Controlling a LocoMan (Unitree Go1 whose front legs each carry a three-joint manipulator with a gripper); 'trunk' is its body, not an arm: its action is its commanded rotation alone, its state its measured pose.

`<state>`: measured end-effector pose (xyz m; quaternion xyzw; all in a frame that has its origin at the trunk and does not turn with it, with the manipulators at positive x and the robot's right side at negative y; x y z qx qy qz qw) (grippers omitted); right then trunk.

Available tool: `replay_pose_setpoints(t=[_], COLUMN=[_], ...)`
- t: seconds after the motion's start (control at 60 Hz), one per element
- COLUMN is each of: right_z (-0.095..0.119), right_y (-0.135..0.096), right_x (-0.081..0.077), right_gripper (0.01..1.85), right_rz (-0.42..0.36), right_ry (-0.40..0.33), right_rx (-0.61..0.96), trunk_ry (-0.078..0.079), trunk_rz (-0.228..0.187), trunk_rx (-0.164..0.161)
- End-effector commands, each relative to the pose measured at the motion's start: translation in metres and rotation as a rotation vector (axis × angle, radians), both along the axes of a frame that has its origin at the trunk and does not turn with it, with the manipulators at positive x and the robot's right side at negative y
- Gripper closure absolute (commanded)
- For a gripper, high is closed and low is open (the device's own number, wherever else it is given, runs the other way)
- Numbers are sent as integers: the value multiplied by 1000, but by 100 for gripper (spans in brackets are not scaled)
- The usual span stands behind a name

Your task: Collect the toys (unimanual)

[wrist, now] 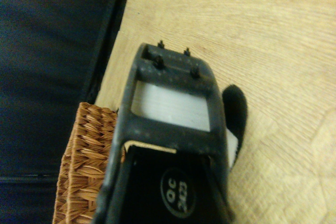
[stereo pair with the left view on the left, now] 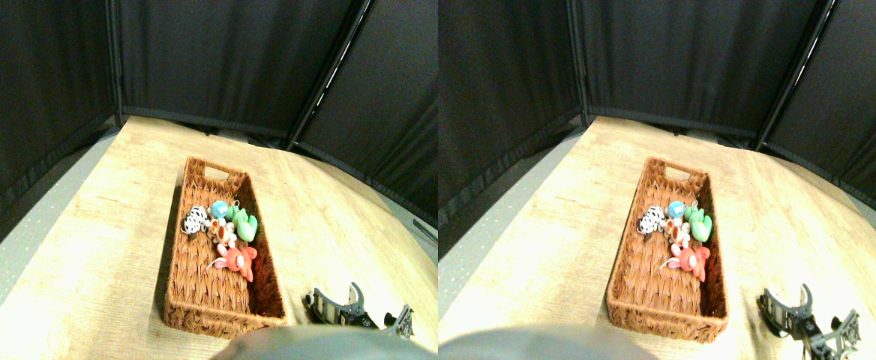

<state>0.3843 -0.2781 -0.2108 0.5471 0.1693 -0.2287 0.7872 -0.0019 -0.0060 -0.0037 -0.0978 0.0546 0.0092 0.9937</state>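
Several small plush toys lie together in the middle of the long brown wicker basket: a black-and-white spotted one, a blue one, a green one, a tan-orange one and a red-pink one. My right gripper sits low over the wooden table, to the right of the basket's near end and apart from it. Its jaws stand spread, with nothing between them. In the wrist view a dark jaw frame fills the middle, with a corner of the basket beside it.
The pale wooden table spreads around the basket. Black curtain panels wall in the far side and both flanks. A grey speckled floor strip runs along the table's left edge.
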Motion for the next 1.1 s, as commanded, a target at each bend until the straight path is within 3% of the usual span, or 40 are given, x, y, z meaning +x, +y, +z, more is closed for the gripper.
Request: replay_pose_setpoints(t=[0.017,0.217,0.417,0.6,0.717,0.8,0.817,0.833,0.933,1.1], right_z=[-3,-22,-38,-50,-53,-54,-54,-53,-50,-34], right_y=[0,-8,-12,-17,-15,-12,-11,-10,-9,-4], right_x=[2,5,7,8,7,11,12,13,16,20], right_gripper=[113,116,97,89,119,160,174,177,166,169], right_rz=[-12,12,21,-34,-55,-47,-66,-87,-125,-105], right_ry=[-9,48,86,120,111,63,59,62,24,-37], right_rx=[2,-24,0,17,-33,-29,-62,-92,-42,-24], trunk_ry=[5,5,8,11,12,10,10,9,11,7], trunk_rz=[0,7,12,14,12,10,10,7,7,5], trunk_rx=[-30,-32,-34,-30,-28,-27,-27,-27,-27,-28])
